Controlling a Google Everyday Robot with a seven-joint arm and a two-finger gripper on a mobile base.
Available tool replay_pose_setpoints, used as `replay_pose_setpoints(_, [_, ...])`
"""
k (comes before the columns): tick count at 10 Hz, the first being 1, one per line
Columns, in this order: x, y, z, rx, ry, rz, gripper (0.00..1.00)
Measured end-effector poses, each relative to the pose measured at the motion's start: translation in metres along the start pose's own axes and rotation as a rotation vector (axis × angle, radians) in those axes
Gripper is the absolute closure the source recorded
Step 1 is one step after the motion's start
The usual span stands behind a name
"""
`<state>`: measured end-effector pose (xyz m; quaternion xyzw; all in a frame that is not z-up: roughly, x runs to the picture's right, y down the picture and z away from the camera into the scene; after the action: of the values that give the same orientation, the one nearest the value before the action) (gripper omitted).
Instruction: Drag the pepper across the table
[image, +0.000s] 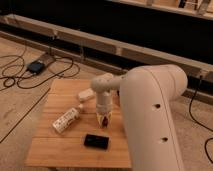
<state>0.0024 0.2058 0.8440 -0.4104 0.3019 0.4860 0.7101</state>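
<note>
The table (50, 150) is a small square top of light wooden slats. My gripper (104, 120) hangs from the white arm (150, 110) and slants down at the table's middle, its tip at the surface. A small dark red patch, the pepper (105, 122), shows right at the gripper's tip; most of it is hidden by the gripper. I cannot tell whether the gripper holds it or only presses on it.
A white labelled bottle (66, 120) lies on its side left of the gripper. A black phone (96, 141) lies just in front of it. A small white object (85, 94) sits behind. Cables and a black box (36, 66) lie on the floor at left.
</note>
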Motion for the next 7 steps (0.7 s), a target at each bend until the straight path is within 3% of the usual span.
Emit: replay_pose_setpoints(7, [0.035,-0.004,0.019,-0.014,0.052,0.027,1.0])
